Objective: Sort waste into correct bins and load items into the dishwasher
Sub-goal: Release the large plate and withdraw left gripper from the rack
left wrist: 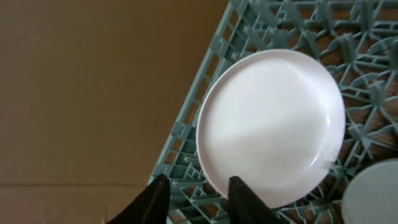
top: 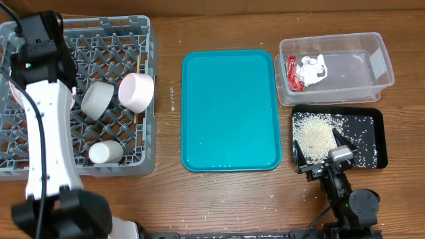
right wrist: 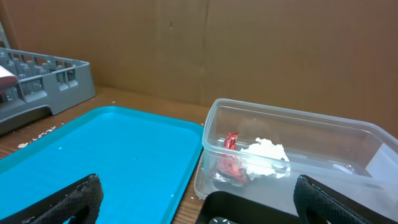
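A large white plate (left wrist: 270, 124) lies in the grey dish rack (left wrist: 186, 134) near its wall. My left gripper (left wrist: 199, 199) hovers at the plate's rim, closing, with the rim between its fingers. In the overhead view the left arm covers the plate; two bowls (top: 98, 99) (top: 136, 91), a small cup (top: 106, 152) and a chopstick (top: 139, 66) rest in the rack (top: 149, 53). The clear tub (top: 378, 63) holds the red wrapper (top: 293, 73) and white tissue (top: 314, 68). Rice (top: 313, 133) lies in the black tray (top: 375, 119). My right gripper (top: 319, 151) stands wide open and empty at that tray's near edge.
The teal serving tray (top: 229, 109) sits bare between the rack and the bins. A few rice grains are scattered on the wood near its left edge. In the right wrist view the tub (right wrist: 311, 134) stands ahead and the teal tray (right wrist: 106, 155) to the left.
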Robot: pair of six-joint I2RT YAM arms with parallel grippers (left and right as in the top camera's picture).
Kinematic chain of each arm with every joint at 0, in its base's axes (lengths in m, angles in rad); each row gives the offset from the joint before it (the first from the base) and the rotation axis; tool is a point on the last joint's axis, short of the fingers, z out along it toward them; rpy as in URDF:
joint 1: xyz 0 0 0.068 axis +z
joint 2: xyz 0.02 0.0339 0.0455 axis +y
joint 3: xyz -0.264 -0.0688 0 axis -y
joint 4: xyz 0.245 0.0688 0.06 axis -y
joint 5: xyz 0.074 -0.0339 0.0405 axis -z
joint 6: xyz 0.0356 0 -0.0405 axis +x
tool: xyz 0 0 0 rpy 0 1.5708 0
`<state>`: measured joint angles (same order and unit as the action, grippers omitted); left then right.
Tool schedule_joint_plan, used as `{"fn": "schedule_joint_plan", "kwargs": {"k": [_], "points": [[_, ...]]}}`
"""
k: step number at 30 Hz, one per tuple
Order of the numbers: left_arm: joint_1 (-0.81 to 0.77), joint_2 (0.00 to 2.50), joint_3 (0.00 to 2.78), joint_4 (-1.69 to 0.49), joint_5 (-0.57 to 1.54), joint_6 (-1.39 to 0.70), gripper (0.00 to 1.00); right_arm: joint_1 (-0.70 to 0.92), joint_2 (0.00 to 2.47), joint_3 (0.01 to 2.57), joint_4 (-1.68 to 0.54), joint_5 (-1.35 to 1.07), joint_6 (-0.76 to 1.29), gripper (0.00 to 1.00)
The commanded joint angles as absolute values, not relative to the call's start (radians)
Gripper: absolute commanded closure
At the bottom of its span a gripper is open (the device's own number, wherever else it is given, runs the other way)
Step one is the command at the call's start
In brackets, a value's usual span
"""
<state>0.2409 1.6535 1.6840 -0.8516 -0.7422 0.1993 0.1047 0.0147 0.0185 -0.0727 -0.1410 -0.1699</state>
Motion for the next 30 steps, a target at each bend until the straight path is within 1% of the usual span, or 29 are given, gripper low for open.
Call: {"fn": "schedule_joint_plan", "kwargs": {"k": [1,2,4,5,7,8,11,15,16,18,21,25,28,30], "points": [[0.208,1.566,1.719,-0.911,-0.68,0.162,0.85,0.104,0.003,0.008,-0.069,-0.131,-0.173,0.01],[0.195,1.547,1.719,-0.953,-0.605,0.125,0.89,0.104,0.003,0.008,-0.069,-0.131,-0.173,0.0],[0.168,1.516,1.719,-1.009,-0.405,0.083,0.88,0.104,0.003,0.008,-0.069,-0.131,-0.173,0.0],[0.148,1.497,1.719,-1.04,-0.267,0.081,0.88,0.104,0.003,0.008,-0.069,-0.131,-0.173,0.0],[0.111,1.468,1.719,-1.078,-0.08,0.082,0.88,0.104,0.003,0.008,-0.069,-0.131,-0.173,0.0],[0.093,1.452,1.719,-1.099,-0.042,0.082,0.9,0.104,0.003,0.008,-0.069,-0.131,-0.173,0.0],[0.034,1.391,1.719,-1.164,-0.025,0.08,0.94,0.104,0.003,0.008,-0.069,-0.131,-0.173,0.0],[-0.052,1.261,1.72,-1.237,-0.025,0.058,0.95,0.104,0.003,0.008,-0.069,-0.131,-0.173,0.0],[-0.072,1.226,1.72,-1.254,-0.025,0.045,0.87,0.104,0.003,0.008,-0.069,-0.131,-0.173,0.0],[-0.108,1.158,1.72,-1.283,-0.023,0.004,0.0,0.104,0.003,0.008,-0.069,-0.131,-0.173,0.0],[-0.145,1.084,1.72,-1.313,0.031,-0.061,0.0,0.104,0.003,0.008,-0.069,-0.131,-0.173,0.0],[-0.151,1.018,1.72,-1.339,0.098,-0.06,0.01,0.104,0.003,0.008,-0.069,-0.131,-0.173,0.0],[-0.151,0.992,1.72,-1.379,0.083,-0.06,0.0,0.104,0.003,0.008,-0.069,-0.131,-0.173,0.01],[-0.151,0.986,1.72,-1.417,0.037,-0.049,0.0,0.104,0.003,0.008,-0.069,-0.131,-0.173,0.0]]}}
